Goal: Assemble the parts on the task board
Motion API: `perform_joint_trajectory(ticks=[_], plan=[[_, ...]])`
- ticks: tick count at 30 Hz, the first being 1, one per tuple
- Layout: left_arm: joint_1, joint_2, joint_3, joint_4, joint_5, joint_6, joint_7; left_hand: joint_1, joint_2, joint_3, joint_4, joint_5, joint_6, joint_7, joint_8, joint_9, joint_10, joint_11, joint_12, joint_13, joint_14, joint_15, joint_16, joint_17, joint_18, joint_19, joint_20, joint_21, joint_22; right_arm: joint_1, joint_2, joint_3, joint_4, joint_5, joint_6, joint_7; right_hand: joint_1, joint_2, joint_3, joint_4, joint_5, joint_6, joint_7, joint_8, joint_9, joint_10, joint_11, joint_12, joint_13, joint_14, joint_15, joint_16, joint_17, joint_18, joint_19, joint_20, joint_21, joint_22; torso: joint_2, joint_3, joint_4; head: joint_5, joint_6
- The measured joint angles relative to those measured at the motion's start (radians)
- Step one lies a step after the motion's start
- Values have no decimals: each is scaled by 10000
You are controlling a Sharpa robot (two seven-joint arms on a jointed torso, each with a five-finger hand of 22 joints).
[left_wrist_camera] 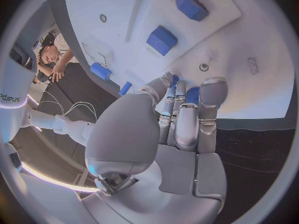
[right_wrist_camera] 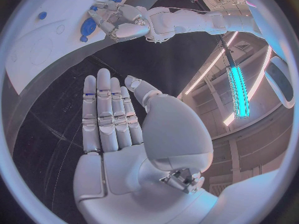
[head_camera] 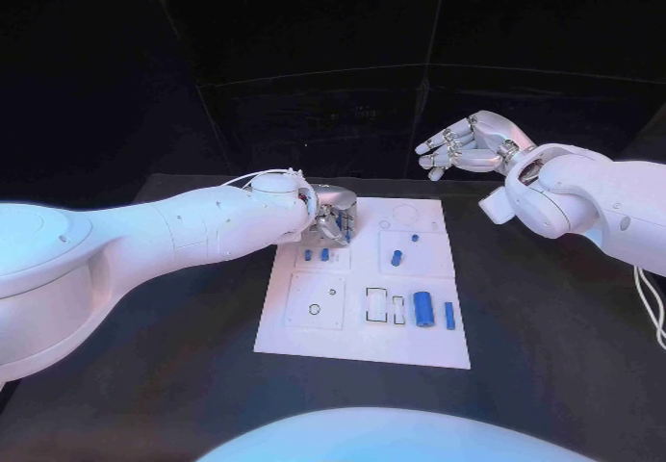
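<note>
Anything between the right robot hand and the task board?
Nothing. In the head view the right robot hand hangs open beyond the board's far right corner, with bare black table between them.

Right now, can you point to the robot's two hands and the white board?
left hand [head_camera: 330, 218], head view, on its fingers.
right hand [head_camera: 470, 142], head view, on its palm.
task board [head_camera: 364, 345], head view, bare near edge.

White task board [head_camera: 364, 342], blue parts [head_camera: 422, 310], black table [head_camera: 555, 366], silver hands
</note>
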Motion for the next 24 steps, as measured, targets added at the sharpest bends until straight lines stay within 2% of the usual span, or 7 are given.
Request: perform_joint_trajectory(ticks=[4,5,6,17,19,24], plan=[[-14,-4,-1,11,-11,-76,6,0,-1,221,-90,-1,70,-2,-46,2,90,-16,-100,10,0,0,0,-64,-19,0,0,50,99,0,1,0,0,0,0,-2,0,0,0,0,0,0,0,0,0,0,0,0,0,0,0,0,0,0,0,0,0,0,0,0,0,-9,7],[-19,-7,-3,16,-14,-104,12,-1,-1,284,-100,-1,70,-2,-46,7,100,-6,-137,10,0,0,0,-90,-136,0,0,66,122,0,2,0,0,0,0,-2,0,0,0,0,0,0,0,0,0,0,0,0,0,0,0,0,0,0,0,0,0,0,0,0,0,-9,7],[-24,-10,-5,21,-17,-134,18,-1,-1,326,-139,-1,91,19,-85,10,117,-23,-161,10,0,0,0,-107,-148,6,-6,102,144,0,2,0,0,0,0,-3,0,0,0,0,0,0,0,0,0,0,0,0,0,0,0,0,0,0,0,0,0,0,0,0,0,-9,8],[-77,-297,-2,429,-15,-504,137,-17,-18,530,-205,-1,177,33,-114,7,239,-9,-260,0,0,1,0,-252,-148,34,-34,228,305,0,-26,0,-25,1,0,-7,0,0,0,0,0,0,0,0,0,0,0,0,-15,0,0,1,1,0,0,0,0,-8,-4,-1,17,-47,-13],[-78,-380,67,555,-5,-564,156,-42,-42,530,-205,-1,180,36,-114,7,242,-6,-260,0,0,1,0,-259,-147,33,-34,228,305,0,-36,0,-31,1,-1,-8,0,0,0,0,0,0,0,0,-1,0,0,0,-15,0,0,1,1,0,0,0,0,-8,-7,-1,19,-41,-15],[-73,-559,340,839,14,-722,189,-84,-84,587,-206,-1,181,36,-153,8,242,-6,-301,1,0,1,0,-270,-147,33,-34,281,363,0,-60,1,-50,1,-1,-11,0,0,0,0,0,0,0,0,-1,0,0,0,-15,0,0,1,1,1,0,0,0,-7,-9,-1,18,-12,13]])
